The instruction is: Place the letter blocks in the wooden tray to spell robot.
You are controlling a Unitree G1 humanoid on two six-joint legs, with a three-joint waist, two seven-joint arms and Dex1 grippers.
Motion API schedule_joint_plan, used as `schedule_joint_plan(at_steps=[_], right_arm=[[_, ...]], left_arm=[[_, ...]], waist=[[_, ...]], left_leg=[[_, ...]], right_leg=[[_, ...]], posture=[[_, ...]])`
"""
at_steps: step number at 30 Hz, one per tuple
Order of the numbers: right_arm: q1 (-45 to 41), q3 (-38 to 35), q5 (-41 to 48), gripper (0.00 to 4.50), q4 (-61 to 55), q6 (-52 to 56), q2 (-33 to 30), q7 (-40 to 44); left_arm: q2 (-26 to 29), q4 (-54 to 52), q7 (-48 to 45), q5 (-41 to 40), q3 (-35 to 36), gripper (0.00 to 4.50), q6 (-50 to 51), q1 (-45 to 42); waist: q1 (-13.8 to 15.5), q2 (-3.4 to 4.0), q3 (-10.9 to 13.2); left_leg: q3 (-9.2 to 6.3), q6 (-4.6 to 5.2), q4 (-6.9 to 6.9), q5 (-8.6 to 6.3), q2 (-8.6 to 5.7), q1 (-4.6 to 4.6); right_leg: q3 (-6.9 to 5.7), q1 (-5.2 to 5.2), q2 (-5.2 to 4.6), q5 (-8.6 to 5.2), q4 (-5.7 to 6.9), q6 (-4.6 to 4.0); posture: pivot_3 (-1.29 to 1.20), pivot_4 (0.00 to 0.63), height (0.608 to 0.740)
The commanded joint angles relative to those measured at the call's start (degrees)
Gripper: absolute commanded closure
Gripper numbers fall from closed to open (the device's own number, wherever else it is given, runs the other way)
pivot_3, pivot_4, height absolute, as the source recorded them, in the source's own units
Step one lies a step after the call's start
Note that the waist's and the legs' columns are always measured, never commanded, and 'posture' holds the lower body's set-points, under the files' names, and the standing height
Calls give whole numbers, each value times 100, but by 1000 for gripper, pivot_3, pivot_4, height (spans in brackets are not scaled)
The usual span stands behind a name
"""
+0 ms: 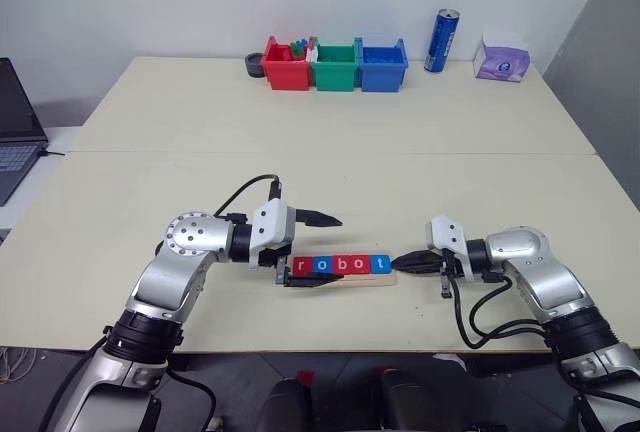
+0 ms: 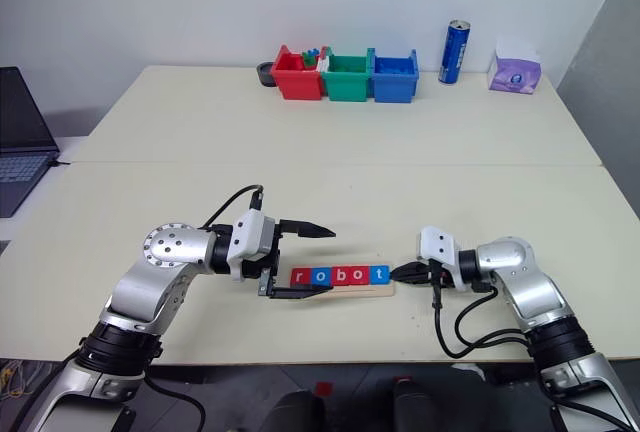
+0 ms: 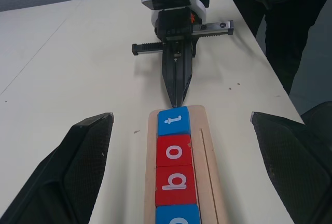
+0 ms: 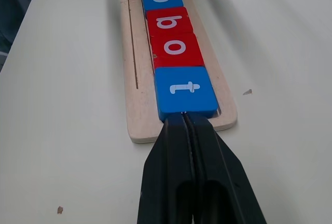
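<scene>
Here the five letter blocks [image 1: 340, 264] sit in a row in the wooden tray [image 4: 136, 111] near the front edge of the table [image 1: 330, 132], reading r, o, b, o, t. The right gripper [image 4: 183, 116] has its fingers pressed together with nothing between them; its tip touches the outer edge of the blue t block [image 4: 184, 92] at the tray's end. The left gripper [image 1: 318, 250] is spread wide and empty, its fingers [image 3: 78, 162] standing on either side of the tray's opposite end. The step in hand appears to be a final nudge to seat the row. Push along the tray's length only, lightly, with the tip low on the block edge. Keep the left fingers clear of the blocks. Avoid lifting or skewing the t block.
</scene>
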Motion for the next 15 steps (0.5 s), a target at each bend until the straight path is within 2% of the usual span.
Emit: schedule_joint_plan(at_steps=[1, 15], right_arm=[[-32, 47, -46, 4441, -43, -129, 98, -63], [-165, -47, -26, 4441, 38, -190, 69, -21]], left_arm=[[22, -144, 22, -16, 28, 0, -45, -90], [54, -204, 16, -24, 34, 0, -43, -29]], waist=[[0, 0, 0], [-1, 0, 0]], left_leg=[[0, 0, 0, 0, 0, 0], [0, 0, 0, 0, 0, 1]], right_leg=[[0, 0, 0, 0, 0, 0], [0, 0, 0, 0, 1, 0]], posture=[[0, 150, 740], [0, 150, 740]])
